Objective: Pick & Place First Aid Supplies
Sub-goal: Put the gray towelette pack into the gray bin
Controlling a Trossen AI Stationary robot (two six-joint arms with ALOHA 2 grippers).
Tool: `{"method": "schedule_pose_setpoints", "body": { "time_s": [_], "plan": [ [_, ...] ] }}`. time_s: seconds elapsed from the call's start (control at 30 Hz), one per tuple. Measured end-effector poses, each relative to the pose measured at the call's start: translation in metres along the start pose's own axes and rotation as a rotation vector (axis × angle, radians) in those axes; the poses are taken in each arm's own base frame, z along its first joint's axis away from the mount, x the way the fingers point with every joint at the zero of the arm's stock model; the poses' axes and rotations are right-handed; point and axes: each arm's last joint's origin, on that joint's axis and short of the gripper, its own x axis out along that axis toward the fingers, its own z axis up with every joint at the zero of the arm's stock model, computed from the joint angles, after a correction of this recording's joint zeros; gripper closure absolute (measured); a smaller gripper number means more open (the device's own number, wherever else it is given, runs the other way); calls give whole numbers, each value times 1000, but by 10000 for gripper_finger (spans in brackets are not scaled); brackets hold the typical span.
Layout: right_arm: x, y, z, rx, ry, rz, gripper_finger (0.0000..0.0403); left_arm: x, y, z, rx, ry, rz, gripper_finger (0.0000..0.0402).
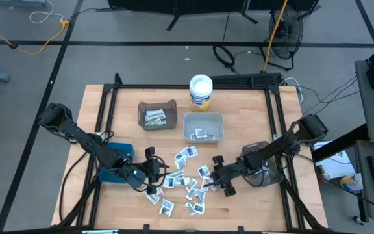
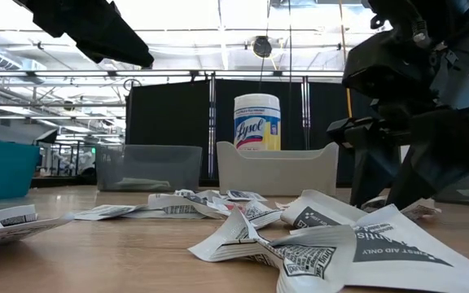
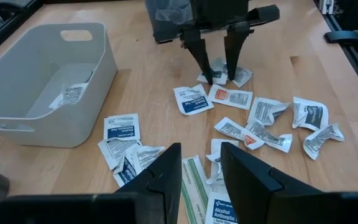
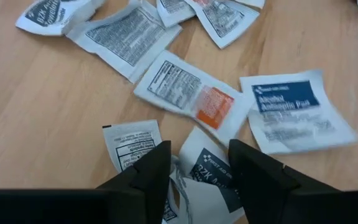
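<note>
The first aid packets point(image 1: 186, 177) lie scattered on the wooden counter point(image 1: 239, 117), in front of the white bin point(image 1: 203, 127) and the brown bin point(image 1: 157, 114); each bin holds a few packets. The right end effector point(image 3: 218, 76) is lowered onto the pile, fingers partly spread with tips on either side of a packet point(image 4: 199, 167); a firm pinch cannot be confirmed. The left end effector point(image 3: 199, 163) hovers above the pile's left edge, fingers partly spread, holding nothing. A Lysol tub point(image 1: 200, 92) stands behind the bins.

White packets point(image 1: 188, 174), blue/orange print; grey bin point(image 1: 203, 127); brown bin point(image 1: 157, 115).
</note>
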Motion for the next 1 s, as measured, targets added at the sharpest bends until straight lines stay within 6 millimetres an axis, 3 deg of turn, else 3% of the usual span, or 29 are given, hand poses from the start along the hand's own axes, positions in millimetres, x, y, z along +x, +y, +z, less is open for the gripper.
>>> {"method": "schedule_pose_setpoints", "body": {
  "time_s": [0.53,1.0],
  "plan": [
    [-24,1,15,-43,-93,8,306,0,0,0,2,4,2,284],
    [-28,1,17,-51,-105,6,309,0,0,0,2,4,2,284]
  ]
}}
